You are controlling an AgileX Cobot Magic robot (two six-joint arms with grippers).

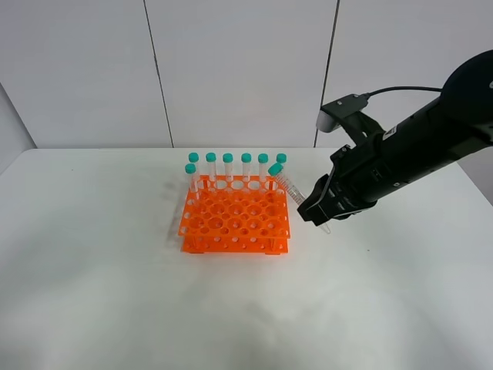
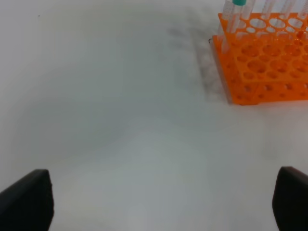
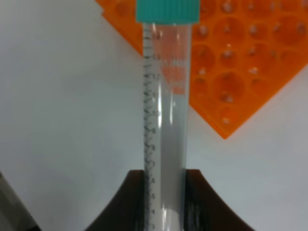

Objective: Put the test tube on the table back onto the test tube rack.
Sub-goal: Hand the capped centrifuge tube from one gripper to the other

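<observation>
right gripper (image 1: 320,208): jaws clamped narrow on the lower part of the test tube (image 1: 289,185). the tube is clear of the table (image 1: 92,270) and tilted, with its cap beside the far right corner of the test tube rack (image 1: 235,220) and its tip pointing away from the rack. left gripper (image 2: 163,197): jaws wide, holding nothing, high over bare table off the rack's left side.

hazards:
- the tube is tilted, so it needs straightening upright; otherwise it probably cannot seat.
- the cap sits near the standing tubes (image 1: 228,166); a sideways move may knock the corner one.
- a grip this low may bring the fingers against the rack top.
</observation>
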